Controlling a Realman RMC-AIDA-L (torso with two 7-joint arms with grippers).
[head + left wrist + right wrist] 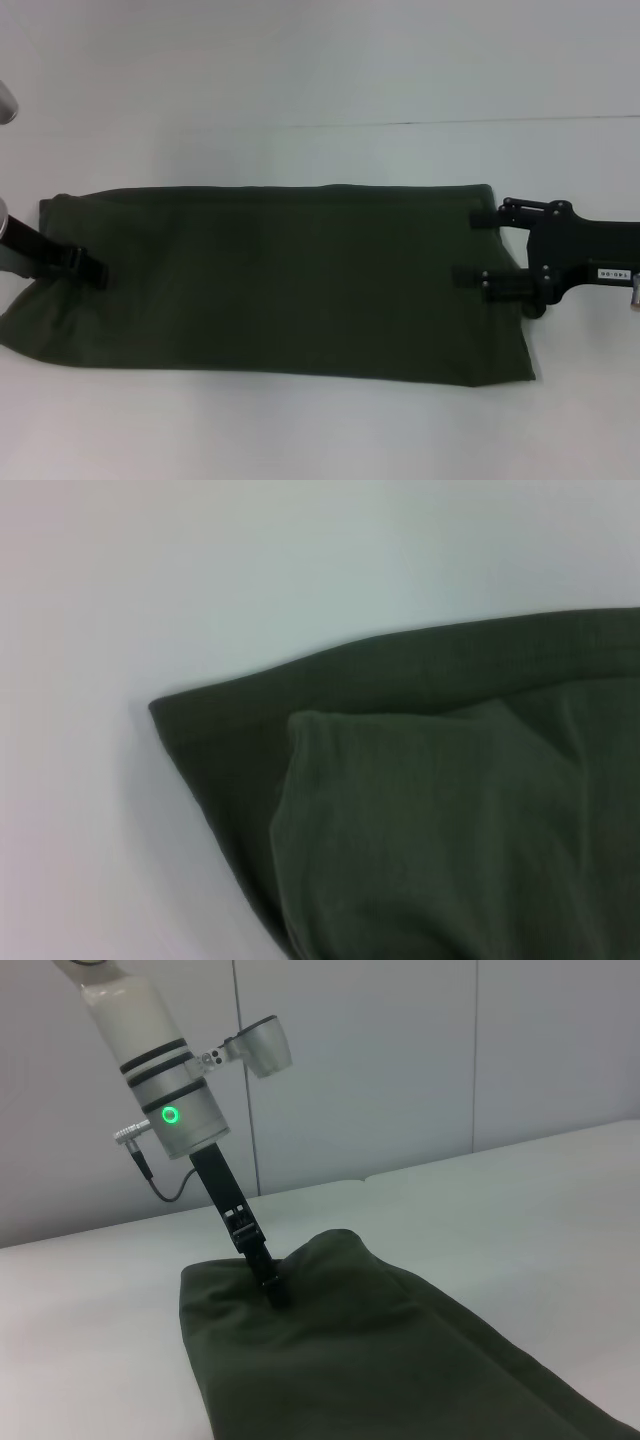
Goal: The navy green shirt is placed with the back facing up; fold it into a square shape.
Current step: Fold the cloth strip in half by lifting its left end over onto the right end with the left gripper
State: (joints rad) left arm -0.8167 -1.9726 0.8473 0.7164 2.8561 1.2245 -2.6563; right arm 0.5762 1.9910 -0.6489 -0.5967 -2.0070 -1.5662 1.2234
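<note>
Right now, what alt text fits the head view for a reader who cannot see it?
A navy green shirt, folded into a long band, lies flat across a white table. The left gripper touches its left end, and the right gripper rests open at its right end.

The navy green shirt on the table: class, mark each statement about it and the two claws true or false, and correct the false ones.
1. The navy green shirt lies as a long folded band across the table. True.
2. The right claw is at the shirt's right end with its fingers apart. True.
3. The left claw hangs high above the cloth. False: its tip meets the shirt's left end.
4. Cream lettering shows on the shirt. False: only plain green fabric shows.
</note>
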